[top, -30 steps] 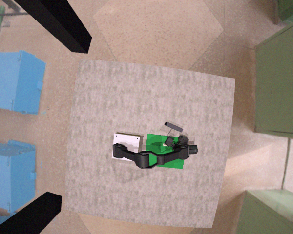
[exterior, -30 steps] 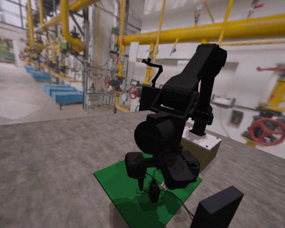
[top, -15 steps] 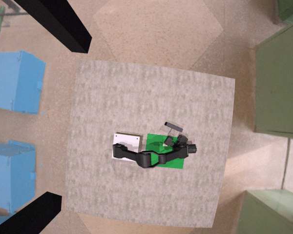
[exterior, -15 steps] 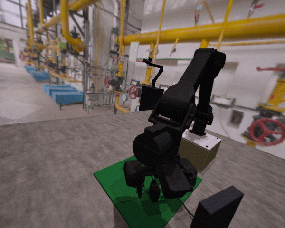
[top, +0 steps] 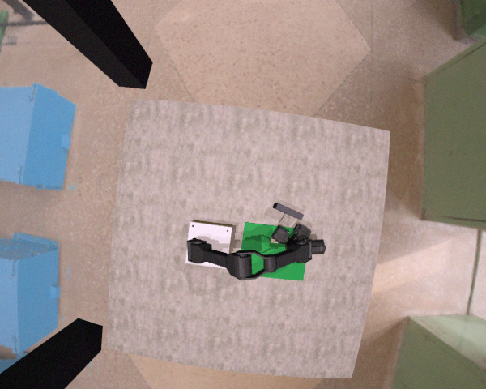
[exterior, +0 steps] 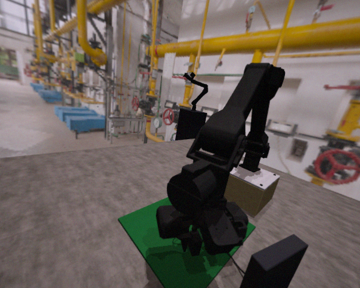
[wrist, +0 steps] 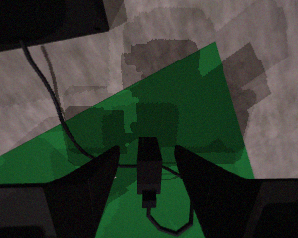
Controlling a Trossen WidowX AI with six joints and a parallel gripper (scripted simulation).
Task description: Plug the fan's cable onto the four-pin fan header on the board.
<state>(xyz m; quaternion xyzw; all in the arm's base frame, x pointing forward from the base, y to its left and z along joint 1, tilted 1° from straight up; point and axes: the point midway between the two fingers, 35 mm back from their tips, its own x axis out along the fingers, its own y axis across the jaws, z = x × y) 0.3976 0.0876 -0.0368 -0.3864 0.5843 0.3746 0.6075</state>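
The fan's black plug [wrist: 149, 174] stands between the two fingers of my gripper [wrist: 147, 149] [top: 289, 240], with a gap on each side. The gripper is partly open and low over the green board [top: 251, 230] [exterior: 137, 221] [wrist: 189, 91]. In the exterior view the dark fingers and plug blend together. The cable [wrist: 56, 104] loops from the plug's near end and runs to the dark fan block [top: 288, 210] [exterior: 276, 258] [wrist: 45, 22]. The pale header [top: 273, 241] shows only in part beside the gripper in the top view; its pins are hidden in every view.
The arm's base stands on a white-topped box [top: 214, 232] [exterior: 245, 193] beside the board. The fan block stands just off the board's edge, close to the gripper. Black posts [top: 109, 45] stand past the table corners. A small dark arm on a stand [exterior: 191, 123] shows behind the table.
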